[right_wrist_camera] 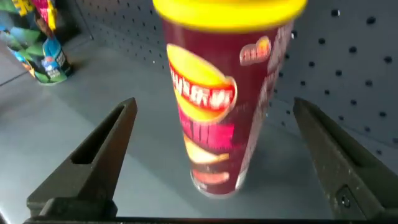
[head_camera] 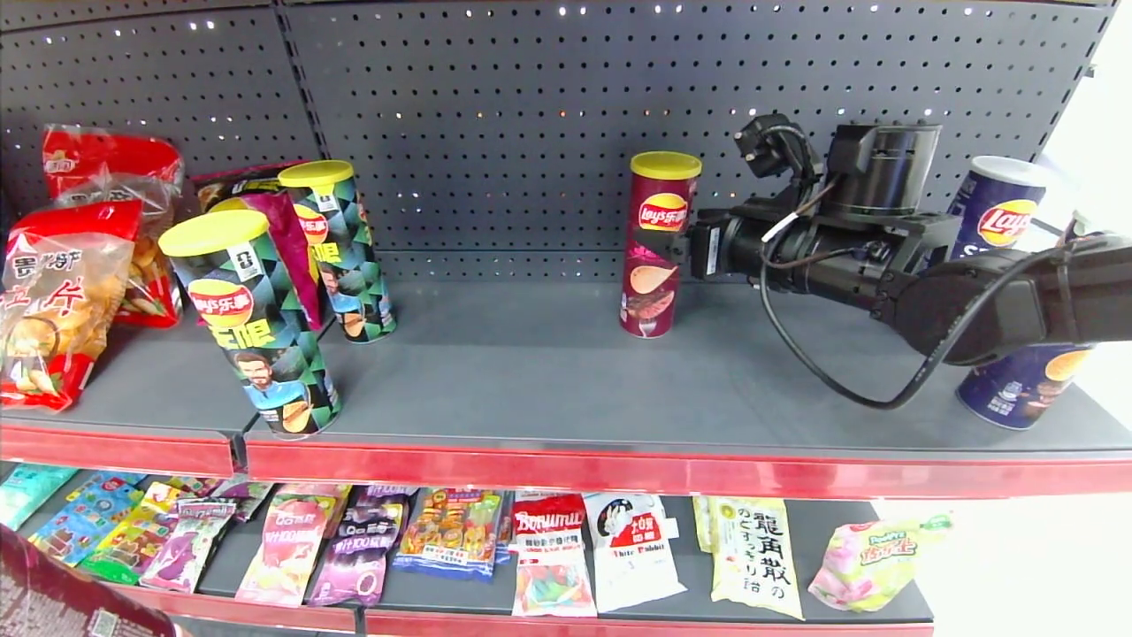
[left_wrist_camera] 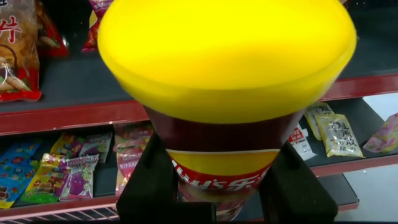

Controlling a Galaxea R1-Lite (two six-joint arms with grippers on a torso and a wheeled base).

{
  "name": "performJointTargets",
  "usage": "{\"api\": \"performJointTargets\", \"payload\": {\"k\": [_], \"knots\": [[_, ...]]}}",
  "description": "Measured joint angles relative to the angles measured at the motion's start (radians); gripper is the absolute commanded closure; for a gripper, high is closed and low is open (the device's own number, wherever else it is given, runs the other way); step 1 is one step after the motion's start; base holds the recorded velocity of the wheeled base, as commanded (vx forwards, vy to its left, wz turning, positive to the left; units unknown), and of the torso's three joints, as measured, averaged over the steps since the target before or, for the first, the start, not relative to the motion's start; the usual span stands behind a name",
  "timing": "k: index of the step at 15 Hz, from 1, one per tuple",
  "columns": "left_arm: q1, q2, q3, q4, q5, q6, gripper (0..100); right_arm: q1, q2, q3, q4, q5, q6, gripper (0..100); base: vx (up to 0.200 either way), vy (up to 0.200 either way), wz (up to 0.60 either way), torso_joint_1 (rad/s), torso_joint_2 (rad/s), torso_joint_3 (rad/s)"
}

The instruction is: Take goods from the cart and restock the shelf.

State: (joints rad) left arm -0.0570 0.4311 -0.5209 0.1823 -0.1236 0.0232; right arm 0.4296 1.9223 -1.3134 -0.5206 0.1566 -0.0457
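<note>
Restock partly done: one maroon can (head_camera: 661, 243) stands upright on the upper shelf (head_camera: 531, 389), near the pegboard. Right gripper (right_wrist_camera: 214, 107) has its fingers spread either side of it, not touching, so I judge this can placed. Left gripper (left_wrist_camera: 224, 186) clamps a second maroon can (left_wrist_camera: 227, 56) in front of the shelving — not yet shelved.

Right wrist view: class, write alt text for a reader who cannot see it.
A maroon chip can with a yellow lid stands upright on the grey shelf, between the open jaws of the right gripper, untouched. Pegboard backs it; a green-patterned can stands farther off.
</note>
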Motion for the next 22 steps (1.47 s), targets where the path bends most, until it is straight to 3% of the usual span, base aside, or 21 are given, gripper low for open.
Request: {"api": "performJointTargets", "payload": {"k": [8,19,20,22], "knots": [[0.000,-0.002,0.001,0.000,0.000,0.018,100,0.019,0.050,-0.083,0.007,0.000,0.000,0,0.000,0.000,0.00,0.000,0.00,0.000],[0.000,-0.003,0.013,0.001,0.001,0.018,100,0.020,0.121,-0.143,0.008,-0.020,0.000,0,0.000,0.000,0.00,0.000,0.00,0.000],[0.000,-0.004,0.013,0.001,0.001,0.018,100,0.020,0.125,-0.149,0.007,-0.025,0.000,100,0.000,0.000,0.00,0.000,0.00,0.000],[0.000,-0.004,0.014,0.001,0.001,0.018,100,0.020,0.135,-0.161,0.007,-0.028,0.000,100,0.000,0.000,0.00,0.000,0.00,0.000]]}}
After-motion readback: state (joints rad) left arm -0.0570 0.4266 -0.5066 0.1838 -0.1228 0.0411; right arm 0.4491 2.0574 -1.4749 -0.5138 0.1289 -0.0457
